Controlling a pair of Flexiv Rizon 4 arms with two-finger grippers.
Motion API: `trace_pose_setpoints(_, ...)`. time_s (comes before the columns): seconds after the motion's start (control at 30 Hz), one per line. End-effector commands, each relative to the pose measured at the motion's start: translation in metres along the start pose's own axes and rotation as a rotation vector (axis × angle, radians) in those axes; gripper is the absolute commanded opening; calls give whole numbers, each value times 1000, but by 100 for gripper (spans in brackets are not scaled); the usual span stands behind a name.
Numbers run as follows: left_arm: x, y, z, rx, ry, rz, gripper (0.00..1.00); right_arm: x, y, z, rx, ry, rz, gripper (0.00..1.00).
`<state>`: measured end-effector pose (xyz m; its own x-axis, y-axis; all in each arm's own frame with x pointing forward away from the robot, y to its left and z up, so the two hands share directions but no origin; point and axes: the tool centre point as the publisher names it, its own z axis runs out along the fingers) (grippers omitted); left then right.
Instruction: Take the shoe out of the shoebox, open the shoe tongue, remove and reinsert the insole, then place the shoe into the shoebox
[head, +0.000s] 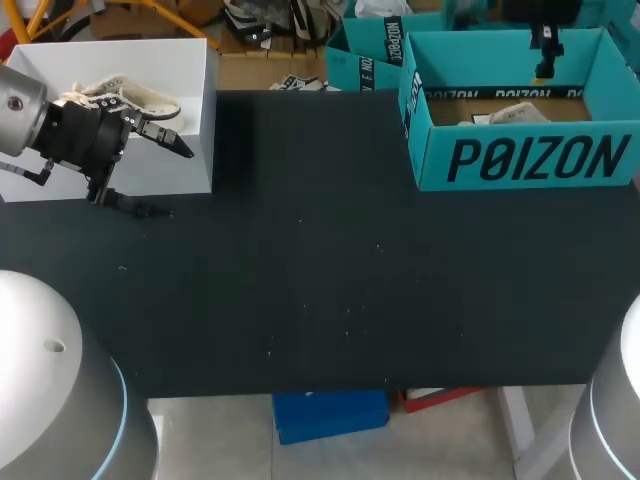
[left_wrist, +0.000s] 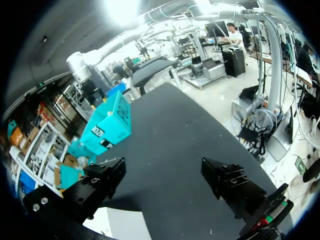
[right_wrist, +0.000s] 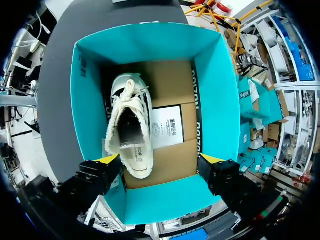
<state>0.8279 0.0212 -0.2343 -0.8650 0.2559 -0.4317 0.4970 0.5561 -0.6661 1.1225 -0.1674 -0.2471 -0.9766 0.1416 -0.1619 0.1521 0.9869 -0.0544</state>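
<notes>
Two boxes stand on the black worktop (head: 330, 280) in the head view. The teal cardboard shoebox (head: 530, 160) is at the far right and a white box (head: 185, 60) at the far left. Over the white box my left end effector (head: 175, 132) hovers close to a second pale shoe (head: 135, 98).

In the left wrist view its fingers are spread, with nothing between them.

In the right wrist view my right end effector (right_wrist: 160, 162) is released too and hangs above the shoebox. The shoe (right_wrist: 128, 127) lies inside on the brown floor, sole down, partly on a white card (right_wrist: 167, 125). I judge it to be light canvas with a frayed edge and loose laces, soft above and stiffer at the rubber sole. I would pinch the collar near the heel.
</notes>
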Motion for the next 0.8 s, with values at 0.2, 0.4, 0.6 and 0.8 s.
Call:
trace_pose_setpoints(0.2, 1, 0, 1, -3, -3, 2, 100, 57, 36, -81, -40, -76, -14, 100)
trace_pose_setpoints(0.4, 1, 0, 1, -3, -3, 2, 100, 97, 68, -98, -59, -58, -30, 100)
trace_pose_setpoints(0.6, 1, 0, 1, -3, -3, 2, 100, 136, 92, -105, -66, -28, -19, 100)
trace_pose_setpoints(0.8, 1, 0, 1, -3, -3, 2, 100, 162, 111, -102, -86, 1, -5, 100)
